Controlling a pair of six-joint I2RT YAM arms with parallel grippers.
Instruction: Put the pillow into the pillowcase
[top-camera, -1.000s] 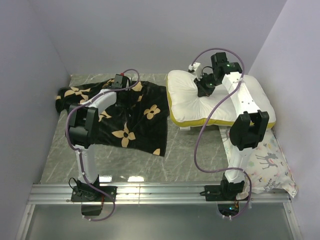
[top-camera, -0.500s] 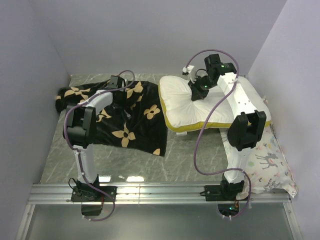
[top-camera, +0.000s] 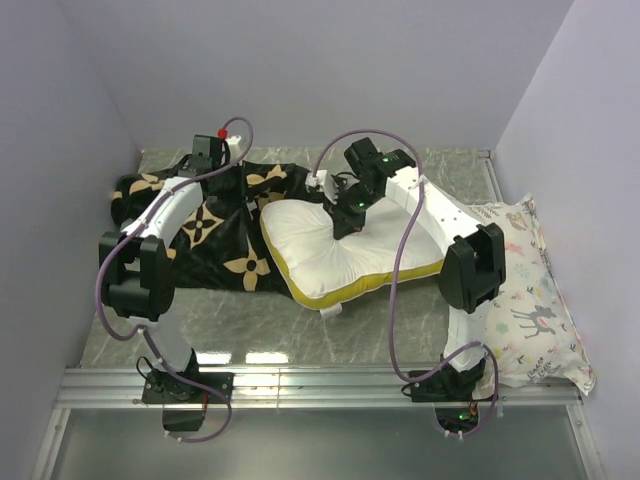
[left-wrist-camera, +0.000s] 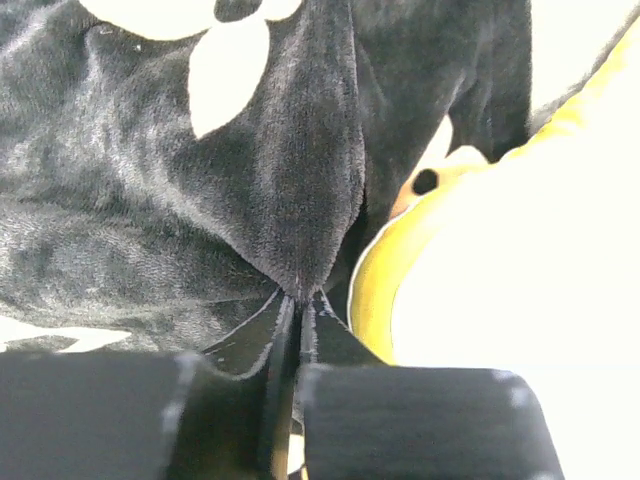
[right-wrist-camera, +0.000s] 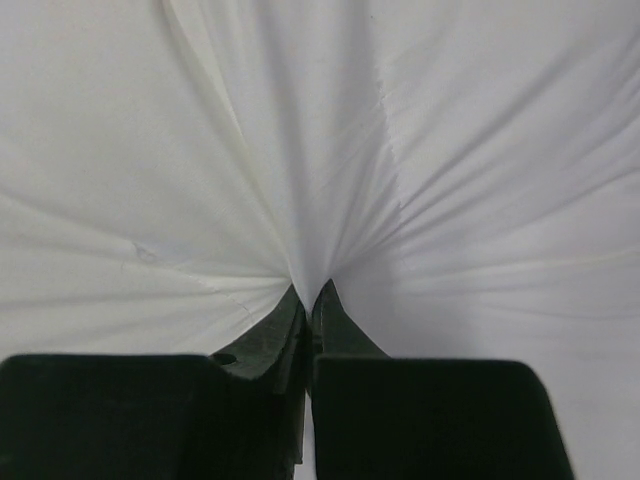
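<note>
The white pillow (top-camera: 335, 255) with a yellow band lies mid-table, its left end over the right edge of the black flower-print pillowcase (top-camera: 205, 230). My right gripper (top-camera: 345, 222) is shut on a pinch of the pillow's white top fabric, as the right wrist view shows (right-wrist-camera: 308, 290), with the pillow (right-wrist-camera: 300, 130) filling that view. My left gripper (top-camera: 243, 190) is shut on a fold of the pillowcase near its middle; in the left wrist view (left-wrist-camera: 298, 298) the plush fabric (left-wrist-camera: 200, 180) bunches at the jaws and the pillow's yellow edge (left-wrist-camera: 385, 270) lies right beside them.
A deer-print pillow (top-camera: 530, 300) lies along the right wall. Walls enclose the table on the left, back and right. An aluminium rail (top-camera: 320, 385) runs along the near edge by the arm bases.
My right gripper has dragged the pillow left and nearer, onto the pillowcase's edge, uncovering the deer-print pillow. My left arm has risen, now holding the pillowcase.
</note>
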